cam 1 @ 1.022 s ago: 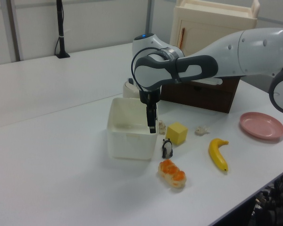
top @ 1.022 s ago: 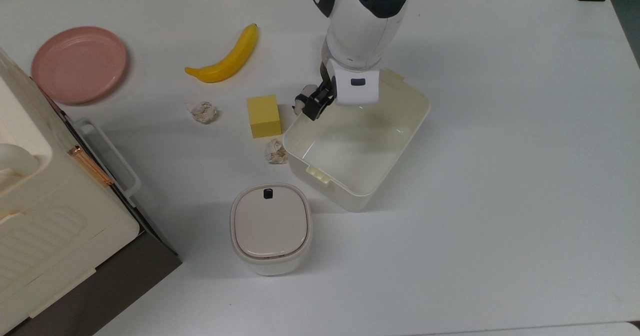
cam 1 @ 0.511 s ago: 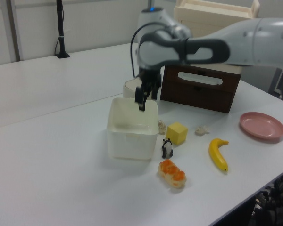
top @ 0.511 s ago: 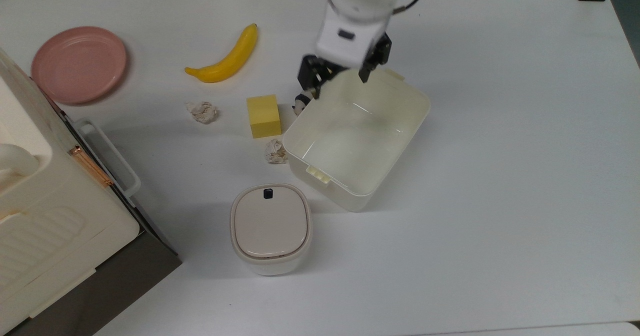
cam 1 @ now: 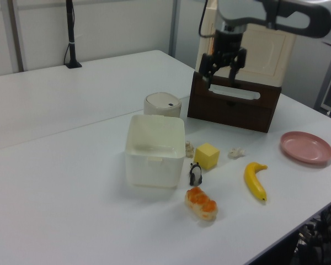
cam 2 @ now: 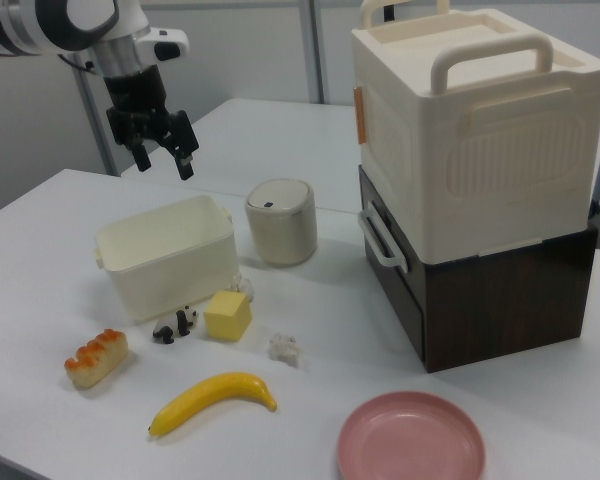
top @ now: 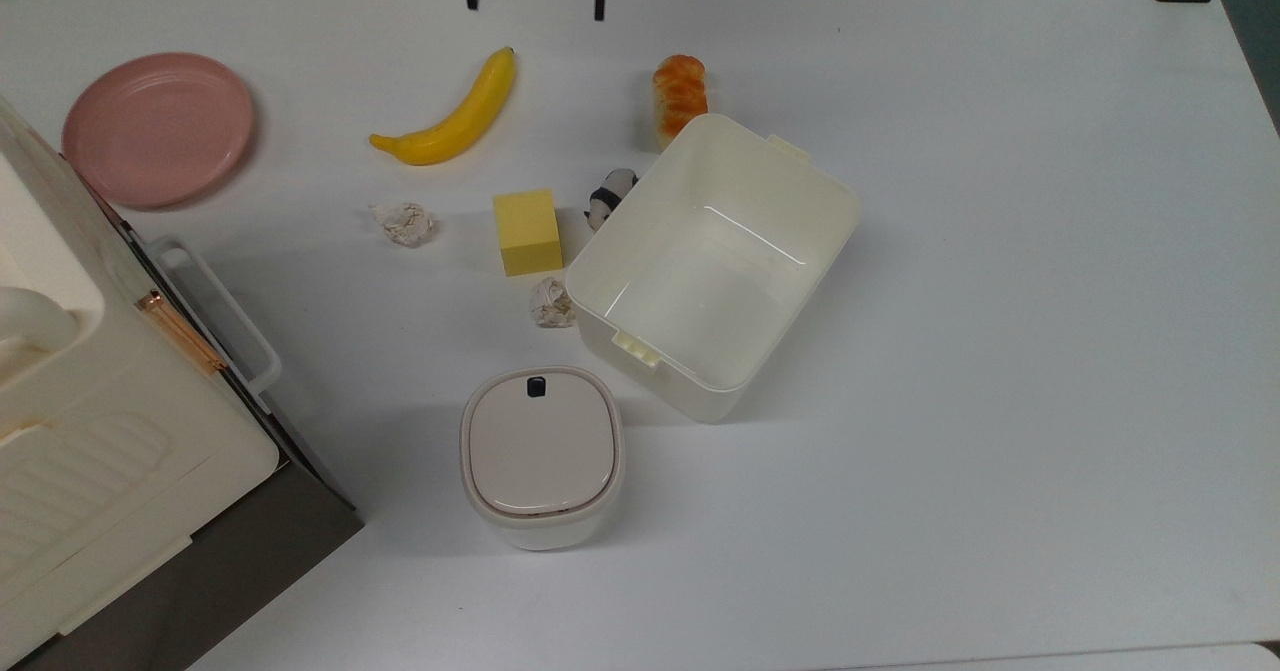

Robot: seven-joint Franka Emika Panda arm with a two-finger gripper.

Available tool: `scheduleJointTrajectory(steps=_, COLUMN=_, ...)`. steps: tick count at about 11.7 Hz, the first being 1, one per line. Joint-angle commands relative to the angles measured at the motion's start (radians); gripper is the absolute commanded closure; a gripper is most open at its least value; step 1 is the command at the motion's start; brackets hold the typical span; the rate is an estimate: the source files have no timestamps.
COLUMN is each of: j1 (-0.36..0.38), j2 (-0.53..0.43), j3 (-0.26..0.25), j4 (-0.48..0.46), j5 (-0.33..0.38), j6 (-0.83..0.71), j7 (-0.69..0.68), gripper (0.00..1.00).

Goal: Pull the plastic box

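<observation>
The gripper (cam 2: 162,150) has risen well clear of the plastic box (top: 712,262) (fingers (cam 1: 202,70) apart, holding nothing), which sits unmoved on the white worktop (top: 1000,301).

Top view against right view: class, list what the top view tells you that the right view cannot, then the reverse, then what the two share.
Top view: the bare, glossy floor of the plastic box, with nothing in it.
Right view: the tool open, hanging high above the table and clear of the box; the cream case stacked on a dark brown crate.
Shared: the box, the lidded container, the yellow block, the banana, the pink plate.
</observation>
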Motion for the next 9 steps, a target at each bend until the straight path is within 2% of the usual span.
scheduleJointTrajectory(steps=1, j1=-0.016, j2=-0.025, j3=0.008, j4=-0.030, j5=0.014, j6=-0.027, j7=0.099, gripper=0.00)
scheduleJointTrajectory(steps=9, j1=-0.031, j2=-0.028, j3=-0.014, j4=-0.027, j5=0.016, j6=-0.042, j7=0.092, gripper=0.00)
